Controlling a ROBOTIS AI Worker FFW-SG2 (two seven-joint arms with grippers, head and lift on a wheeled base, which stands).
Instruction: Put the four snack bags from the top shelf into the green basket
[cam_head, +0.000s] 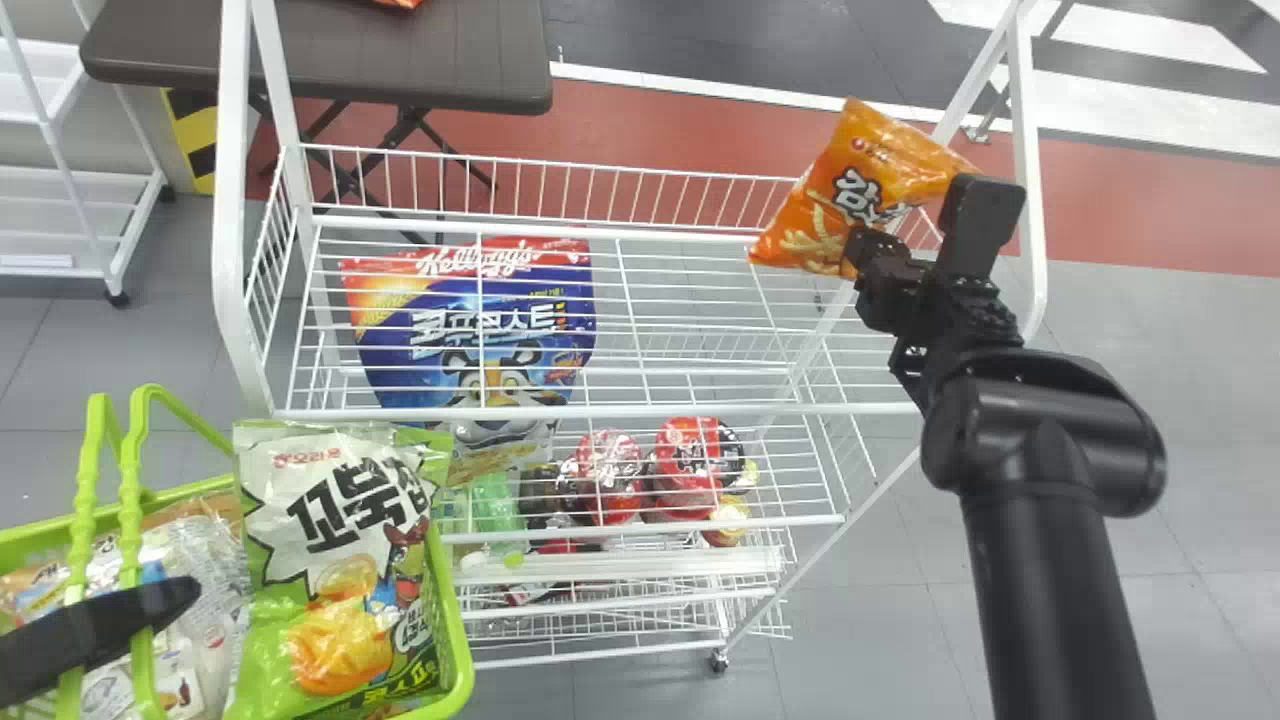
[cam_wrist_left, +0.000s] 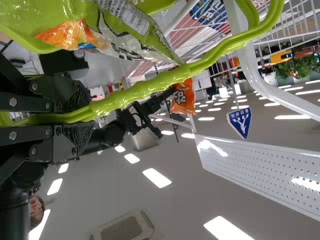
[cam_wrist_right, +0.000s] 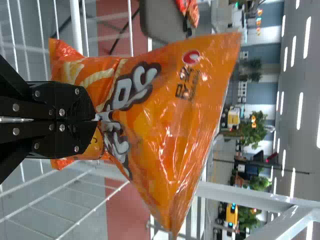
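The right gripper (cam_head: 868, 250) is closed on the orange snack bag (cam_head: 835, 190), its two black fingers nearly together with a pinch of wrapper between them. It holds the bag by one side, above the back right corner of the top shelf (cam_head: 560, 410). In the right wrist view, the wrapper bulges out around the fingertips, and the bag hangs tilted rather than upright.

The left gripper (cam_head: 150, 605) is at the front left of the white rack (cam_head: 228, 200), closed around the handle (cam_head: 140, 500) of the green basket (cam_head: 455, 640). In the left wrist view, the handle passes between its two fingers.

The basket is beside the rack's front left corner. Against the basket's right edge, a green-and-white snack bag (cam_head: 340, 580) leans with its top end over the back rim. Clear packets (cam_head: 190, 580) lie to its left, toward the basket's left edge.

A blue cereal bag (cam_head: 470, 330) shows through the wires near the left edge of the top shelf. Lower down in the rack are red-and-black cups (cam_head: 690, 460), side by side. Behind the rack, near its back left corner, a dark counter (cam_head: 320, 50) carries an orange packet (cam_head: 400, 3).
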